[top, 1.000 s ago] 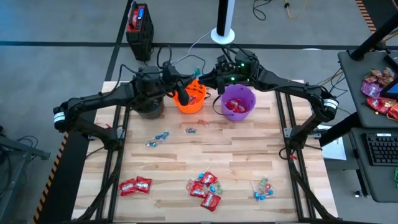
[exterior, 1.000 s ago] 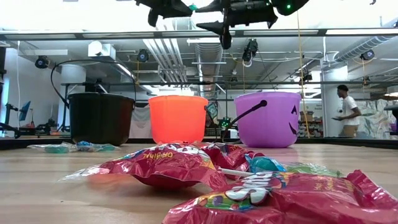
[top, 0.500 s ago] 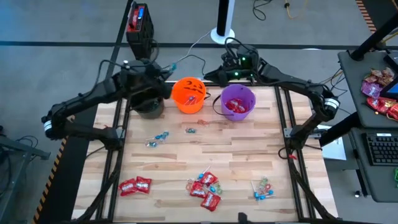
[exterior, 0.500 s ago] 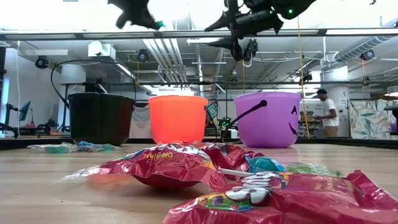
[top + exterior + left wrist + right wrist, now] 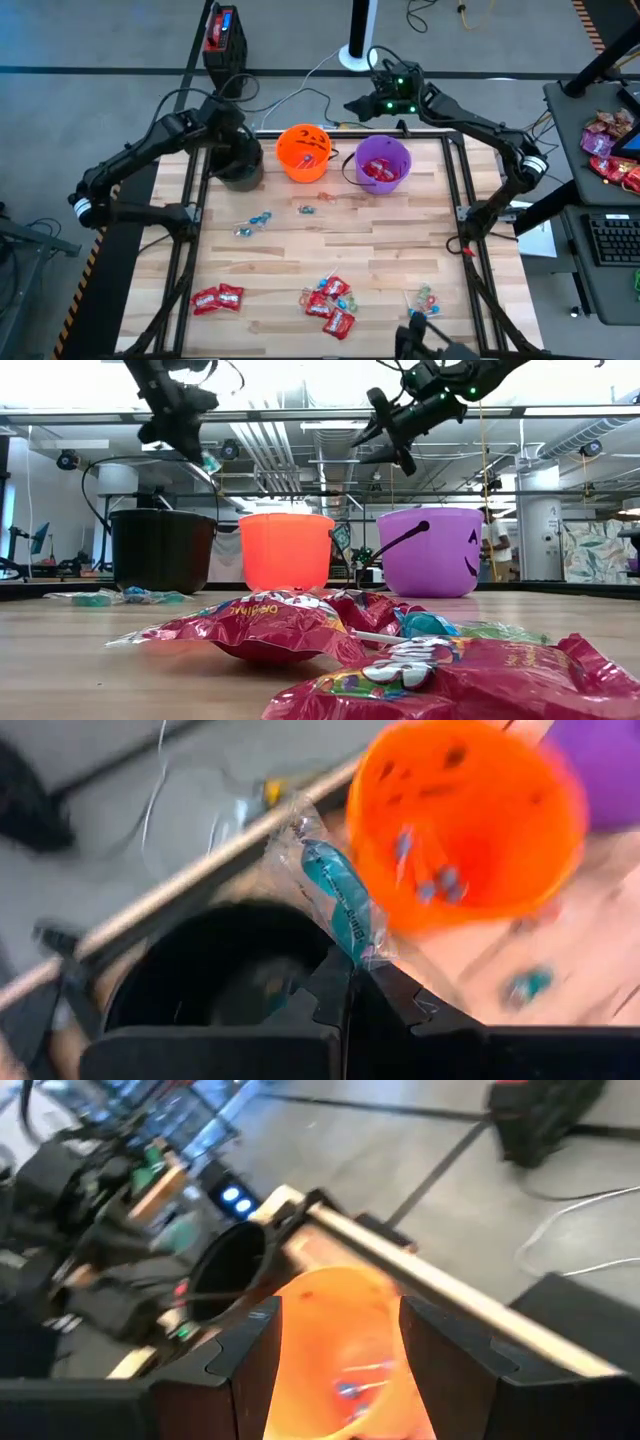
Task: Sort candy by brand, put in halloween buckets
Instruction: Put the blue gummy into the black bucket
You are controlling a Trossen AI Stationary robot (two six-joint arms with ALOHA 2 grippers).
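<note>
My left gripper (image 5: pixel 238 143) (image 5: pixel 197 448) hangs above the black bucket (image 5: pixel 240 178) (image 5: pixel 190 975), shut on one blue twist-wrapped candy (image 5: pixel 338 908) (image 5: pixel 210 461). My right gripper (image 5: pixel 357 103) (image 5: pixel 338 1380) is open and empty, high over the table's far edge behind the orange bucket (image 5: pixel 304 152) and purple bucket (image 5: pixel 383 165). All three buckets stand upright on their bases in a row along the far edge. Red packets lie in the purple bucket, lollipops in the orange one. My left gripper pinches the blue candy by one twisted end of its clear wrapper (image 5: pixel 362 952), between the two fingertips. The candy is lifted clear and sticks out beyond the fingertips, over the black bucket's mouth.
Loose candy lies on the wooden table: blue pieces (image 5: pixel 255 221), red packets (image 5: pixel 218 297) near the left front, a mixed heap (image 5: pixel 330 300) at the front middle, lollipops (image 5: pixel 420 303) to the right. A person (image 5: pixel 490 540) stands in the room far behind.
My left gripper has carried the blue candy from above the orange bucket toward the table's left, to above the black bucket, and has come lower. My right gripper has drawn back and to the right from above the orange bucket's far right side.
</note>
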